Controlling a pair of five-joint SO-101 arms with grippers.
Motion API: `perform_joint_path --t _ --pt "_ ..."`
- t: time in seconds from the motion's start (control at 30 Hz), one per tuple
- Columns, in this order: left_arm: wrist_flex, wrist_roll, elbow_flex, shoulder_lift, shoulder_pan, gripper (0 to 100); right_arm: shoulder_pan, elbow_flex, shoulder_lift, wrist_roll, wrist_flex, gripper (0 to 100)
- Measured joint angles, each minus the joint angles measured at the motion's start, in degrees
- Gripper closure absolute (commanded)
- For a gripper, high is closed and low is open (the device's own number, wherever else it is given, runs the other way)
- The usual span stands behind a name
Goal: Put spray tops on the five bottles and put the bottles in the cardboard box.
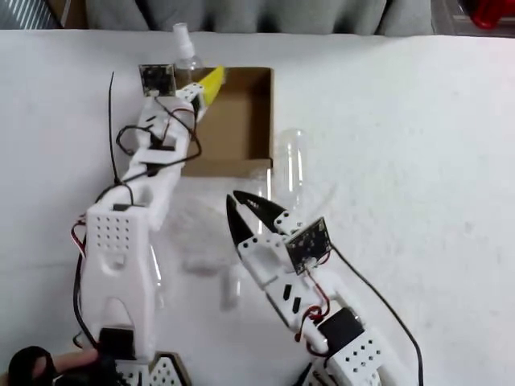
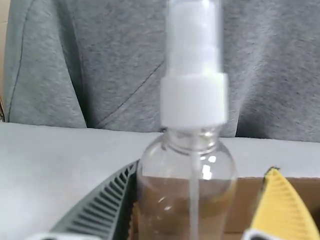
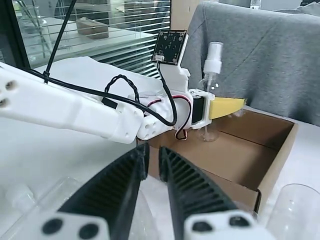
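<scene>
Right, from the high view we find the left arm stretched out to the cardboard box [image 1: 241,121], which sits on the far side of the white table [image 1: 418,161], left of centre. The left gripper [image 1: 197,76] is open around a clear bottle [image 1: 187,58], upright at the box's far left corner, with a white spray top [image 1: 181,34] already on it. Just beside the box's near right corner lies a second clear bottle [image 1: 291,165] on its side, uncapped. Nearer to us, the right gripper [image 1: 233,195] points at the near edge of the box, its black jaws holding nothing.

Over to the left wrist view, and we are right up against the bottle: a ribbed grey finger [image 2: 107,205] on one flank, a yellow finger [image 2: 282,205] on the other, the spray top standing tall above the neck. Grey cloth [image 2: 100,65] hangs behind the table's far edge.

Now the right wrist view. We look along the black jaws, which stand a narrow slit apart, tips low over the table. Beyond them the box is open, and the capped bottle stands between the left arm's open fingers at the box's far corner. The bottle's base rests on the cardboard floor.
</scene>
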Motion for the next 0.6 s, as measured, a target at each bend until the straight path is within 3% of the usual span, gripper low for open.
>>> perform_joint_path --t 0.4,0.6 --pt "0.26 0.00 0.00 -0.44 0.00 65 0.00 0.00 0.00 0.00 0.00 98.1" --pt "0.79 0.00 7.03 -6.07 -0.26 65 0.00 0.00 0.00 0.00 0.00 98.1"
